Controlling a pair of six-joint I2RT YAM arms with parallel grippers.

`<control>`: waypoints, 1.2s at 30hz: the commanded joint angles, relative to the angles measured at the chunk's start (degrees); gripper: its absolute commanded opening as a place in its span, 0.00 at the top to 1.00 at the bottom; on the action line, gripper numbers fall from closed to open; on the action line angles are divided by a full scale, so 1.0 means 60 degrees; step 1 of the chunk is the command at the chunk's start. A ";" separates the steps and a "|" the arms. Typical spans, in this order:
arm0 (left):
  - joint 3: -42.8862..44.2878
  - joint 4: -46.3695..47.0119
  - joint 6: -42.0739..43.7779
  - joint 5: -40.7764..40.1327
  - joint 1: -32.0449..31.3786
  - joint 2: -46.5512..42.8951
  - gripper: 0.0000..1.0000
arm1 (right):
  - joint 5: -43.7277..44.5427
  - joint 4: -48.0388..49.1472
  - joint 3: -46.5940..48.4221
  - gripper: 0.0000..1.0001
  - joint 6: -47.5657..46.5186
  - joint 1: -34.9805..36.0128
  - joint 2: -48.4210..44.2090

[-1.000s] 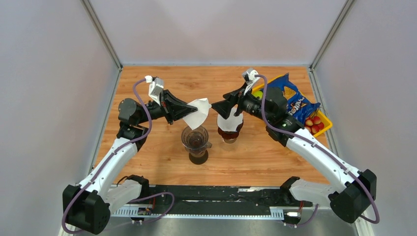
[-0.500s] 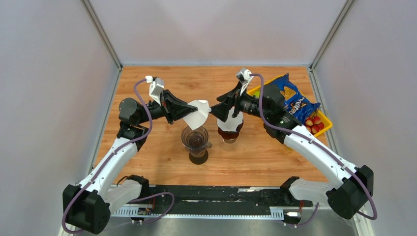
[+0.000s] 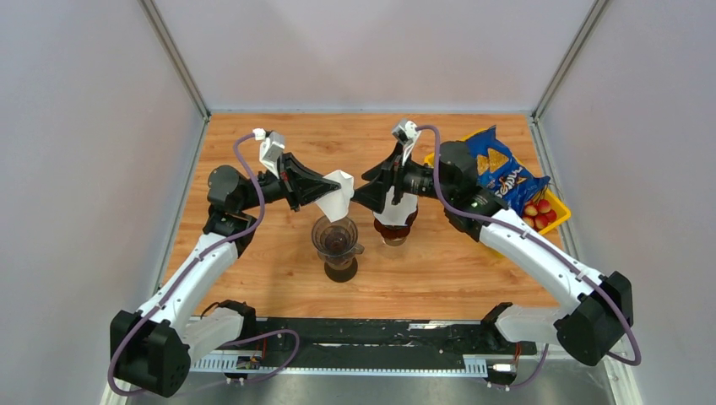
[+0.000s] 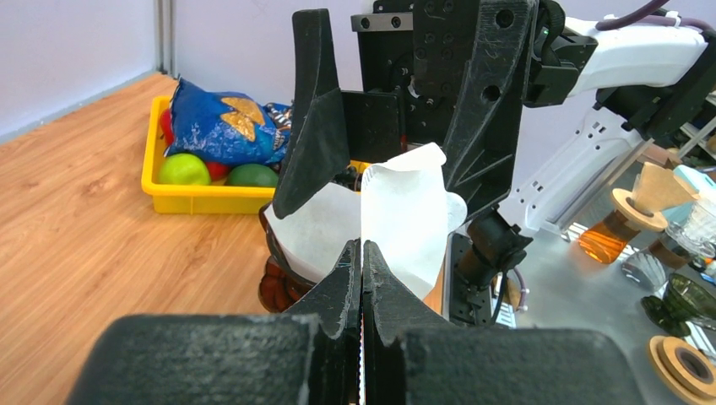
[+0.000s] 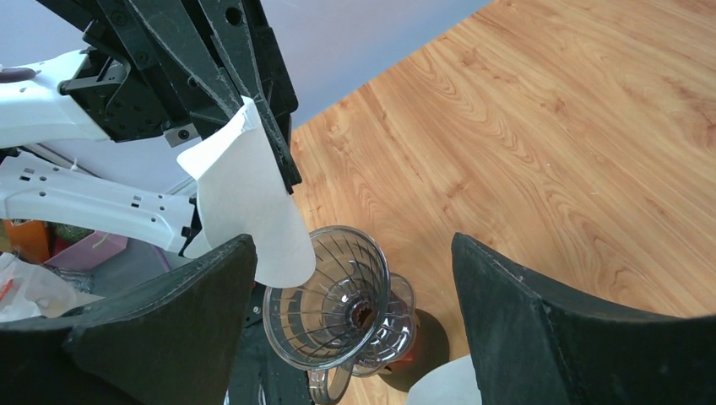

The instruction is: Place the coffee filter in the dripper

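Note:
A white paper coffee filter (image 3: pixel 337 195) hangs in the air with my left gripper (image 3: pixel 319 187) shut on its edge; the pinch shows in the left wrist view, filter (image 4: pixel 407 211), gripper (image 4: pixel 361 246). Just below it on the table stands the clear dripper (image 3: pixel 336 239), with nothing inside (image 5: pixel 333 295). The filter's lower tip (image 5: pixel 253 219) sits over the dripper's far rim. My right gripper (image 3: pixel 361 193) is open, facing the filter from the right; its jaws (image 5: pixel 353 243) stand wide apart, one on each side of the dripper and filter tip, touching nothing.
A second, amber dripper (image 3: pixel 395 223) with a white filter in it stands right of the clear one, under my right wrist. A yellow tray (image 3: pixel 553 221) at the back right holds a blue chip bag (image 3: pixel 498 169) and fruit.
My right gripper has moved left, closer to the hanging filter, still open. The left gripper has shifted slightly and the filter now looks narrower from above.

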 commanded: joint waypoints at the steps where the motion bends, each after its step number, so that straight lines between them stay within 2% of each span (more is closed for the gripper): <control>1: 0.0281 0.0336 -0.0036 0.0076 -0.0035 0.0015 1.00 | -0.0021 0.0347 0.0544 0.12 0.0037 0.0139 0.0145; 6: 0.0290 0.0388 -0.0075 0.0107 -0.0034 0.0017 1.00 | 0.0311 0.0436 0.0739 0.14 0.0131 0.0317 0.0433; 11: 0.0268 0.0463 -0.0182 0.0159 -0.0047 0.0004 1.00 | 0.1063 0.0550 0.0933 0.25 0.0402 0.0425 0.0821; 17: 0.0190 0.0568 -0.0239 0.0204 -0.0064 -0.0087 1.00 | 0.1178 0.0604 0.1248 0.39 0.0681 0.0503 0.1345; 29: 0.0051 0.0700 -0.0653 0.0052 -0.0102 -0.0224 1.00 | 0.2276 0.0941 0.1301 0.41 0.1007 0.0595 0.1318; 32: 0.0092 0.0262 -0.0408 -0.0183 -0.0106 -0.0318 1.00 | 0.2787 0.0817 0.1092 0.39 0.0844 0.0595 0.0992; 36: 0.0172 -0.0451 -0.0059 -0.0722 -0.0108 -0.0497 1.00 | 0.4299 0.0266 0.0550 0.32 0.0376 0.0595 0.0134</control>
